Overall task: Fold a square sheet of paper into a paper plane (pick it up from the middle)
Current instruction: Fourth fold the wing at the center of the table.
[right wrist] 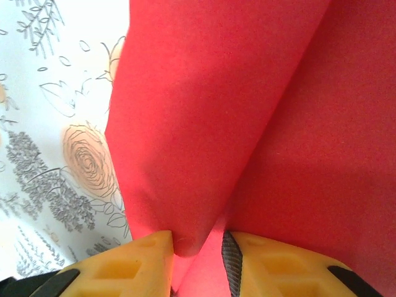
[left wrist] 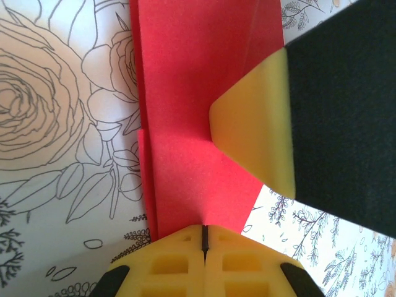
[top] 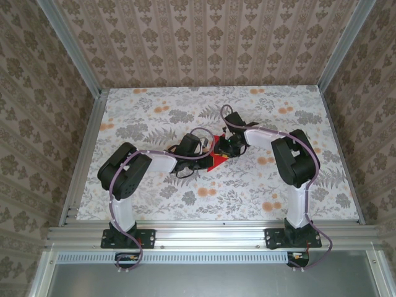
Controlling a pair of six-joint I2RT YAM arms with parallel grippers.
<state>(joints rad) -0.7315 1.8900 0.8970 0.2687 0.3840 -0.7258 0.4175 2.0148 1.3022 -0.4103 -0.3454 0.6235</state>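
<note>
The red sheet of paper (top: pixel 216 163) lies folded into layers at the middle of the table, with both grippers meeting over it. My left gripper (left wrist: pixel 205 232) is shut on the near edge of the paper (left wrist: pixel 192 117), which has stacked layer edges along its left side. One yellow finger (left wrist: pixel 257 136) of the right gripper presses down on the sheet from the right. In the right wrist view a raised rounded fold of the paper (right wrist: pixel 198 124) sits between the jaws of my right gripper (right wrist: pixel 197 244), which stand a little apart around it.
The floral-patterned table (top: pixel 154 111) is walled by patterned panels and aluminium posts at the back and sides. A metal rail (top: pixel 204 234) runs along the near edge by the arm bases. Both arms (top: pixel 127 170) (top: pixel 294 161) bend inward toward the centre.
</note>
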